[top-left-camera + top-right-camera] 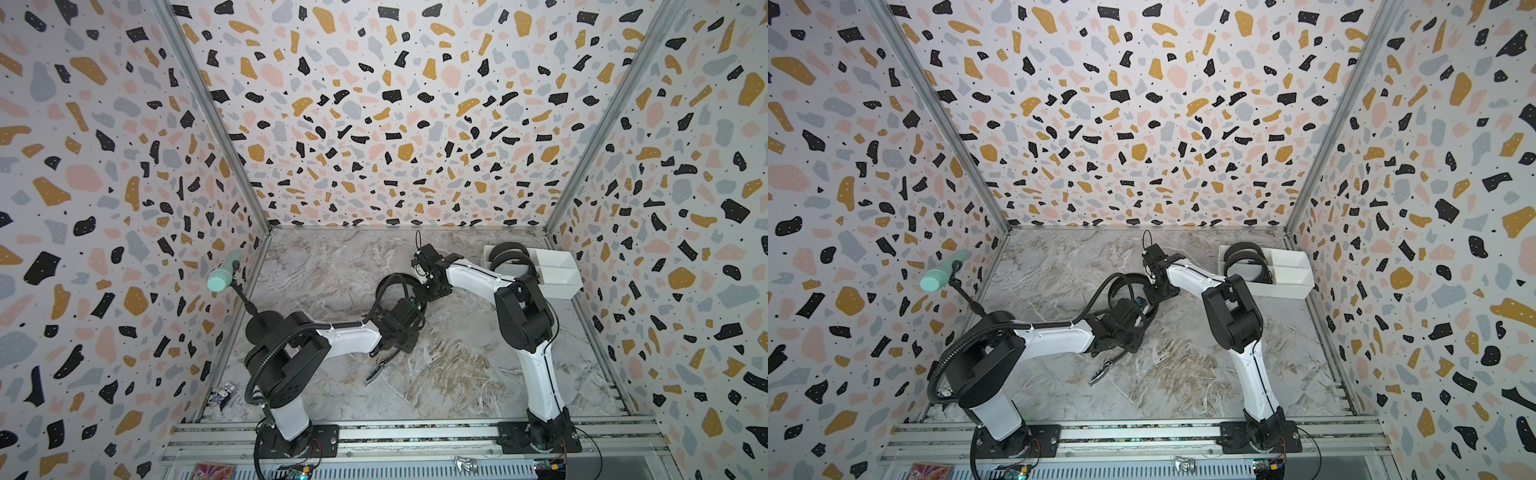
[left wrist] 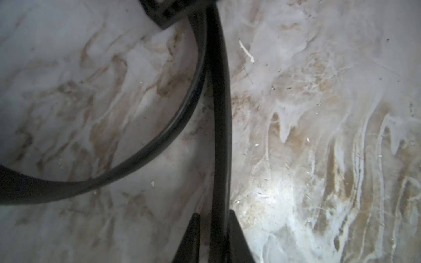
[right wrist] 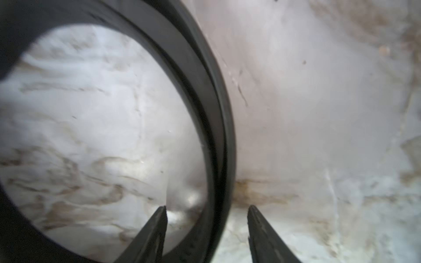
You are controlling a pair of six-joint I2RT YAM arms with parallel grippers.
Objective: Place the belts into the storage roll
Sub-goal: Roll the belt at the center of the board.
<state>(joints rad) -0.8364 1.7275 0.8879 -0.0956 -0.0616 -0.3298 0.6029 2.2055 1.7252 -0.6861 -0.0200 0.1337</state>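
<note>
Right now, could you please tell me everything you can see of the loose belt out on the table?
The loose belt is a narrow black strap, smooth and leather-like, curled into loops that stand on edge on the marble-patterned table. Its metal buckle lies flat toward the front. The left gripper is pinched shut on one stretch. The right gripper stands open, straddling a loop.

Both top views hang high over the near edge and look steeply down toward the far wall [image 1: 395, 124]. They take in the whole counter [image 1: 436, 374] and share almost the same scene, shifted slightly sideways. The left wrist view sits very close over the counter, looking past the left tool [image 2: 214, 214] along a belt [image 2: 219, 113]. The right wrist view is just as close and peers past the right tool [image 3: 207, 206] at marbled counter.
</note>
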